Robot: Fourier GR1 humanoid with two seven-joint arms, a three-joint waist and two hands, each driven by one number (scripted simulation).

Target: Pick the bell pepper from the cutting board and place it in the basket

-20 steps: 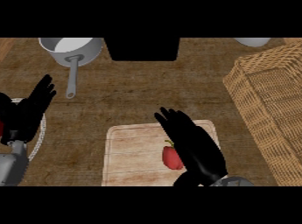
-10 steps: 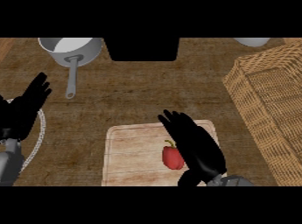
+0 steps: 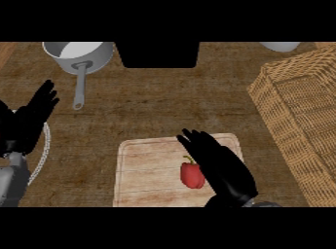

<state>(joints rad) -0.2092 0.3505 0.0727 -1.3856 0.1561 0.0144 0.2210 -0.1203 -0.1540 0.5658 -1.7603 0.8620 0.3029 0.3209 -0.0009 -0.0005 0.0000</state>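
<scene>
A small red bell pepper with a short green stem (image 3: 192, 175) is lying on the pale rectangular wooden cutting board (image 3: 145, 170) in the lower middle of the frame, toward the board's right half, its stem pointing toward the top of the frame. The robot's black right hand (image 3: 224, 168) is hovering just to the right of the pepper, its fingers stretched out nearly straight toward the upper left and partly overlapping the pepper's right edge; it is holding nothing, and whether it is touching the pepper cannot be told. The black left hand (image 3: 23, 121) is resting open with fingers up at the left edge of the frame, over a white round plate (image 3: 45, 146) whose rim is showing beside it. A tall woven wicker basket (image 3: 307, 112) is filling the right side of the frame, well apart from the board. A grey metal saucepan with a long handle (image 3: 77, 56) is sitting in the upper left. The pepper is probably light, hollow and fairly stiff, with a smooth waxy skin that could slip, and its rounded body may roll when nudged. The best hold seems to be across its widest middle, thumb on one side and fingers on the other, rather than by the thin stem.
</scene>
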